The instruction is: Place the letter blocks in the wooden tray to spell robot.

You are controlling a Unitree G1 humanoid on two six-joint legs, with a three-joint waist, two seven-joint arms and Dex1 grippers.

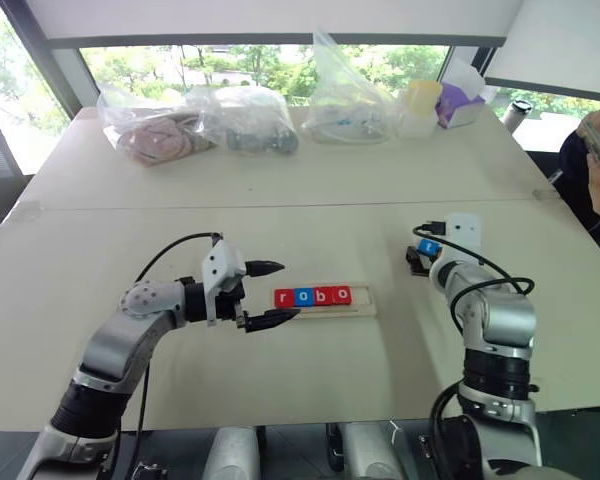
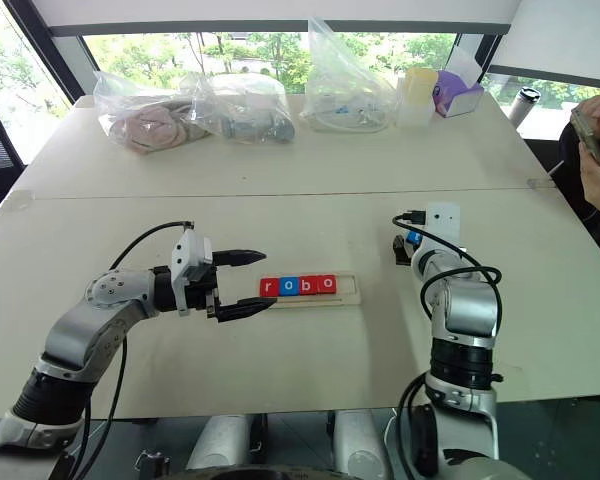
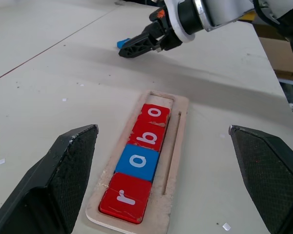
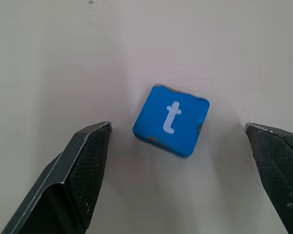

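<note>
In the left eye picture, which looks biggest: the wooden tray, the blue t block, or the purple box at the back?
1. The wooden tray, clearly longest.
2. The purple box; being farther away, it may really be larger than it looks.
3. The blue t block, smallest, partly hidden by the right arm.

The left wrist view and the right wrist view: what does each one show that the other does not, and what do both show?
Left wrist view: the wooden tray with four letter blocks reading r, o, b, o, and the open left gripper before it.

Right wrist view: the white t on the blue block, lying flat and untouched.

Both: the open right gripper, that block's blue and the pale table.
</note>
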